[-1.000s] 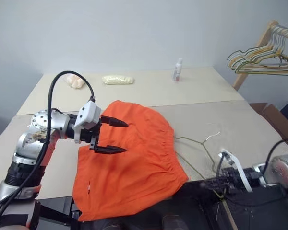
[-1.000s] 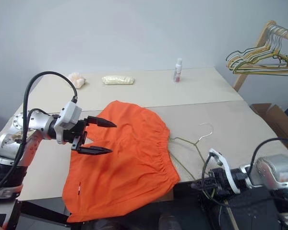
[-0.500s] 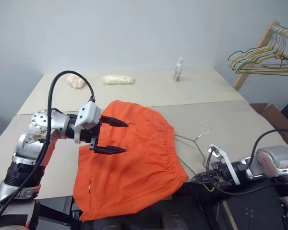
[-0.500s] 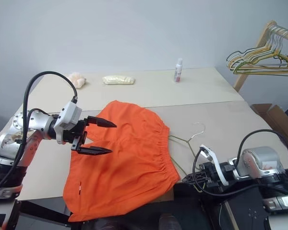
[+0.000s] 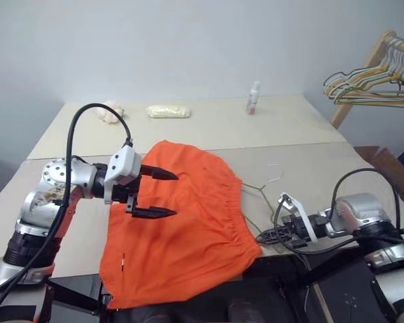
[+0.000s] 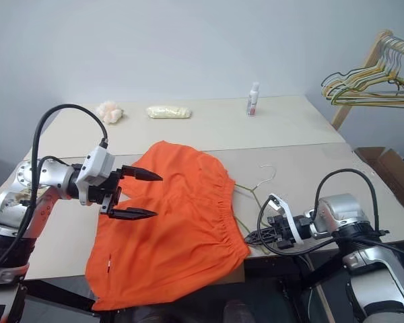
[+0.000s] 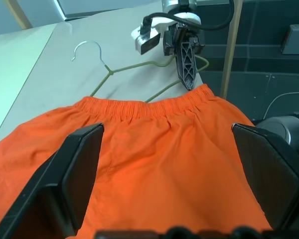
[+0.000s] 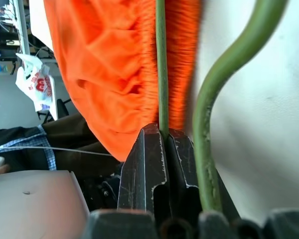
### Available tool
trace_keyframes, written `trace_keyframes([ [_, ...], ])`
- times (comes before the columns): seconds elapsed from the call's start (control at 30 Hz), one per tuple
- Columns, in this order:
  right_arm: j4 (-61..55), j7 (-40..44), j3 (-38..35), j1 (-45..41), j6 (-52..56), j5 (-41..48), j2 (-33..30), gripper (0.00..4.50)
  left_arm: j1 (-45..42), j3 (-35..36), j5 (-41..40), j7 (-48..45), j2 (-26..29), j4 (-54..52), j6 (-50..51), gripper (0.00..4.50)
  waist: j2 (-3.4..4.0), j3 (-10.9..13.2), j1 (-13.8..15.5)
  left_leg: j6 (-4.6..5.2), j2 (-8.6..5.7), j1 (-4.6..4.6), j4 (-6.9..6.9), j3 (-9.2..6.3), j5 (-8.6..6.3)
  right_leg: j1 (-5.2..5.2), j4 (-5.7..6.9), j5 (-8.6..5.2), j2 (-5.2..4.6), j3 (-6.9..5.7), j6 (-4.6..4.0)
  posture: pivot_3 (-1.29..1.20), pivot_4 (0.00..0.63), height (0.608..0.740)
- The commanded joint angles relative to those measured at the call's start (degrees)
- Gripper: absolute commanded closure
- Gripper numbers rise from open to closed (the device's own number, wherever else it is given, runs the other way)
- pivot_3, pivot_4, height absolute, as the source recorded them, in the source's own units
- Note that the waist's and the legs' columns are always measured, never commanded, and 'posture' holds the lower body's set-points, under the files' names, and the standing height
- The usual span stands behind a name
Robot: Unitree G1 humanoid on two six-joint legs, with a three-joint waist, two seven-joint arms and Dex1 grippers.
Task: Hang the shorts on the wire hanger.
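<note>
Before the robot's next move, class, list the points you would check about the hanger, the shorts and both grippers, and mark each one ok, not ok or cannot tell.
1. Right gripper shut on the wire hanger: ok; the right wrist view shows a wire pinched between the fingers.
2. Left gripper open, holding nothing: ok.
3. Left gripper above the shorts: ok.
4. Shorts spread flat on the table, waistband towards the hanger: ok.
5. Hanger inside the shorts: not ok, it lies beside the waistband.
6. Grip firm enough to lift: cannot tell.
</note>
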Motion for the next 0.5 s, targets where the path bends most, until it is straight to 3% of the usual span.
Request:
trace_keyframes([
  [0.03, 3.87, 0.02, -1.37, -2.69, -3.62, -2.58, 1.16, 4.50, -0.81, 1.29, -0.75, 0.24, 0.89, -1.51, -0.54, 0.03, 0.00, -0.01, -0.04, -0.01, 0.01, 0.01, 0.00, 0.00, 0.00, 0.01, 0.00, 0.01, 0.00, 0.00, -0.01, -0.09, 0.000, 0.740],
  [0.2, 0.43, -4.99, -8.58, -3.13, -7.10, -3.64, 1.08, 4.50, -1.32, 1.30, -0.59, 0.02, 1.16, -0.79, -0.84, 0.03, 0.00, -0.01, 0.34, -0.02, 0.00, -0.01, 0.00, -0.01, 0.01, -0.01, 0.01, 0.01, -0.01, -0.02, -0.01, -0.11, 0.000, 0.740],
  [0.33, -17.91, -12.33, -14.82, 0.95, -15.51, -6.11, -1.07, 4.50, -2.96, 0.76, 0.23, -0.47, 1.06, 1.52, -1.75, 0.03, 0.03, 0.01, 0.85, -0.04, 0.01, -0.09, 0.00, 0.00, 0.02, -0.13, 0.09, 0.01, -0.01, -0.01, -0.01, -0.14, 0.000, 0.740],
  [0.5, -39.49, -15.51, -9.59, 2.90, -23.85, -12.96, -5.42, 4.50, -8.40, 0.21, 3.39, -2.21, 1.93, 9.23, -6.31, 0.03, 0.03, 0.01, 0.71, -0.04, 0.01, -0.14, 0.01, 0.00, 0.02, -0.18, 0.05, 0.01, -0.01, -0.04, 0.00, -0.19, 0.000, 0.740],
])
